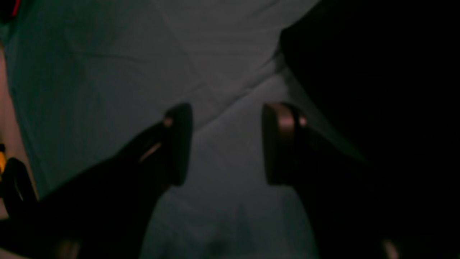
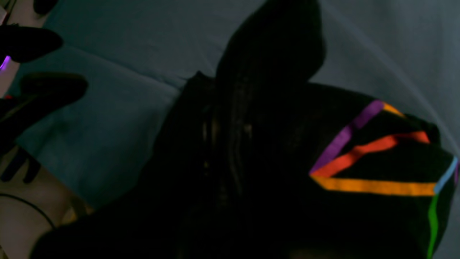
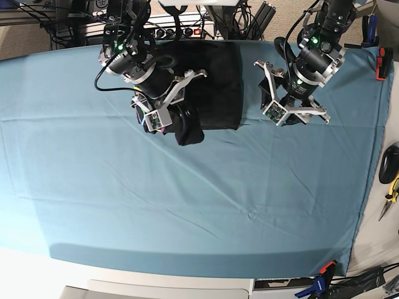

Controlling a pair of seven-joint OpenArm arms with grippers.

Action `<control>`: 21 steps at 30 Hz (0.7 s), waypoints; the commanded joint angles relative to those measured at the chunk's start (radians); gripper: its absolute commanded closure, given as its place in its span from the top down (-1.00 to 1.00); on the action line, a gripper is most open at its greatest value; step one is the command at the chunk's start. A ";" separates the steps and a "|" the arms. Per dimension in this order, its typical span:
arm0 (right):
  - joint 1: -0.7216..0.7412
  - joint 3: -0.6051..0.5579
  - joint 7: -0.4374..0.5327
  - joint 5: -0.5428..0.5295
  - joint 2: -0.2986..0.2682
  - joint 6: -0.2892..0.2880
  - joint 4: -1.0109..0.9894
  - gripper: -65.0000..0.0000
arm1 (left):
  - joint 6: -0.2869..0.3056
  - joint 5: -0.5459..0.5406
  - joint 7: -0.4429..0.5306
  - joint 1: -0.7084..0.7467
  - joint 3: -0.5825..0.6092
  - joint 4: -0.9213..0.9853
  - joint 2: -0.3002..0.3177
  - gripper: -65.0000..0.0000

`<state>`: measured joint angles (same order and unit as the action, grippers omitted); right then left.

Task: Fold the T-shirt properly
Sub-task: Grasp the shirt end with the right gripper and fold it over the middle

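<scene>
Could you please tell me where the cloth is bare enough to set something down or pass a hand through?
The teal table cloth lies bare across the whole near half, and on the far left beyond the right gripper. It is crowded along the far edge: the T-shirt sits between both arms, with the left gripper beside it. Tools line the right margin.

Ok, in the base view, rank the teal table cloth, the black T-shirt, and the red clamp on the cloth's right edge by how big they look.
1. Teal table cloth, covering most of the view.
2. Black cotton T-shirt, a partly folded dark patch at the far edge.
3. Red clamp, by far the smallest.
</scene>
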<state>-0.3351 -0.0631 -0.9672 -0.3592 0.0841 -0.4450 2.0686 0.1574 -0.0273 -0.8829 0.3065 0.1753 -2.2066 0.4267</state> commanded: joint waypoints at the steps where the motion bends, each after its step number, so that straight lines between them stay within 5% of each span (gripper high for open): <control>1: 0.005 -0.003 0.005 -0.014 0.007 -0.011 0.017 -1.00 | -0.002 0.003 0.018 -0.004 -0.004 -0.019 0.006 -0.02; 2: 0.003 -0.003 -0.003 -0.014 0.007 -0.020 0.017 -1.00 | -0.001 0.003 0.018 -0.004 -0.004 -0.019 0.006 -0.02; 5: -0.001 -0.003 0.003 -0.029 0.007 -0.080 0.017 -0.18 | -0.001 0.003 0.018 -0.005 -0.004 -0.019 0.006 -0.02; 6: -0.003 -0.003 0.006 -0.050 0.005 -0.091 0.017 -0.04 | -0.001 0.003 0.018 -0.004 -0.004 -0.019 0.006 -0.02; 13: -0.003 -0.003 -0.003 -0.268 0.002 -0.253 0.017 -0.01 | -0.001 0.003 0.018 -0.005 -0.004 -0.019 0.006 -0.02; 17: -0.002 0.000 -0.030 -0.348 0.002 -0.253 0.019 -0.01 | -0.001 0.003 0.018 -0.005 -0.004 -0.019 0.006 -0.02; 21: 0.000 0.028 -0.043 -0.309 0.002 -0.253 0.051 -0.17 | -0.001 0.003 0.018 -0.004 -0.004 -0.019 0.006 -0.02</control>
<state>-0.3431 -0.0357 -1.0405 -0.6388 0.0834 -0.6926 2.0968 0.1574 -0.0273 -0.8829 0.3065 0.1753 -2.2066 0.4267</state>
